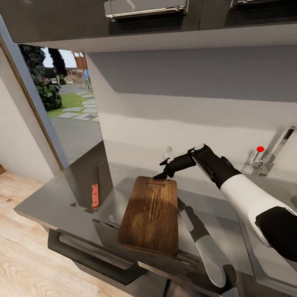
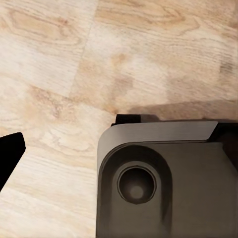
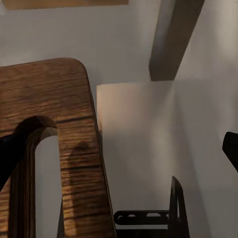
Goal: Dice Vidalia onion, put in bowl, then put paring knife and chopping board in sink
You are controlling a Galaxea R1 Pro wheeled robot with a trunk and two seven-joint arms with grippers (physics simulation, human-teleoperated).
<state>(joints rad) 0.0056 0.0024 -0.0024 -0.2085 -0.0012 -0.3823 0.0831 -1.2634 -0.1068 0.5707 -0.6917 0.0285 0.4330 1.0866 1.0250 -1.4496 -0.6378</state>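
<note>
A: Item one, please.
B: Rectangular brown wooden chopping board (image 1: 150,214) with rounded corners and a handle slot, lying flat on the smooth grey reflective countertop (image 1: 53,198), its near end short of the counter's front edge.
A: Knife?
B: Slim paring knife (image 1: 95,190), red handle, dark narrow blade pointing to 12 o'clock; it lies at the board's 9 o'clock, apart from it.
A: Right gripper?
B: The black right gripper (image 1: 160,175) sits at the board's far edge, 12 o'clock, fingertips at the wood beside the slot. In the right wrist view one dark finger (image 3: 10,153) overlaps the board (image 3: 69,148); whether it grips the wood I cannot tell.
A: Sink?
B: The stainless-steel sink's chrome faucet (image 1: 275,150) with red dot stands at 2 o'clock.
A: Left gripper?
B: One dark fingertip (image 2: 10,153) over pale wood floor (image 2: 59,59); spread cannot be told.
</note>
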